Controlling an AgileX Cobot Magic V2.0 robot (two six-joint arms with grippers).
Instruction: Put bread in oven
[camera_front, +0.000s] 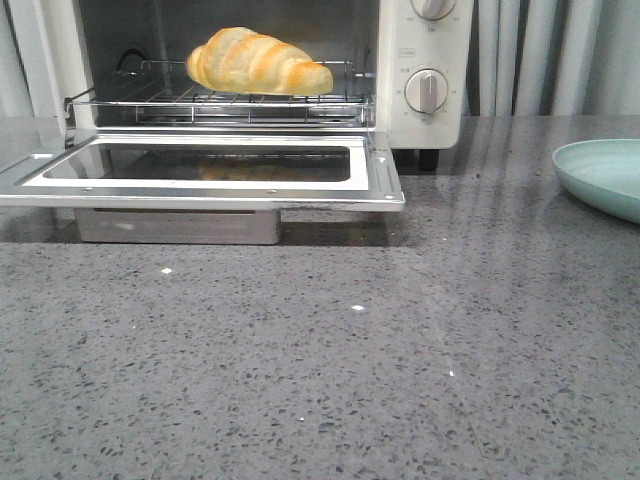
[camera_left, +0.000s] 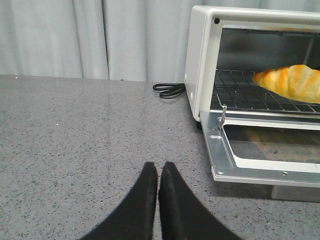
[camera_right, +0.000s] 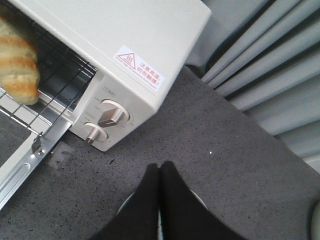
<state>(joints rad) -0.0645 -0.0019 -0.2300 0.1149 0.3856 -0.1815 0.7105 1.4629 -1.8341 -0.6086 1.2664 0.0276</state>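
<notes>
Looking at the bread (camera_front: 258, 62) first: it's lying on the wire rack (camera_front: 215, 102) inside the oven (camera_front: 425, 75), long axis running across the opening, side to side, tapered end toward the knob side. Oven door (camera_front: 200, 170) is dropped flat, fully open, w/ the glass facing up. So placement looks done to me; only thing maybe left is shutting that door.

Left claw (camera_left: 158, 172) is closed, fingers pressed together, nothing in it. It sits low over the table (camera_front: 320, 380), w/ the oven ahead and off to its right, well apart from the door edge. Right claw (camera_right: 160, 172) also closed, empty, up higher, looking down past the two knobs (camera_right: 106, 126) on the oven's right end, w/ a pale green plate (camera_front: 605, 175) rim just under it.

Neither arm shows in the front cam. Left arm seems better placed for the door edge, I reckon.
</notes>
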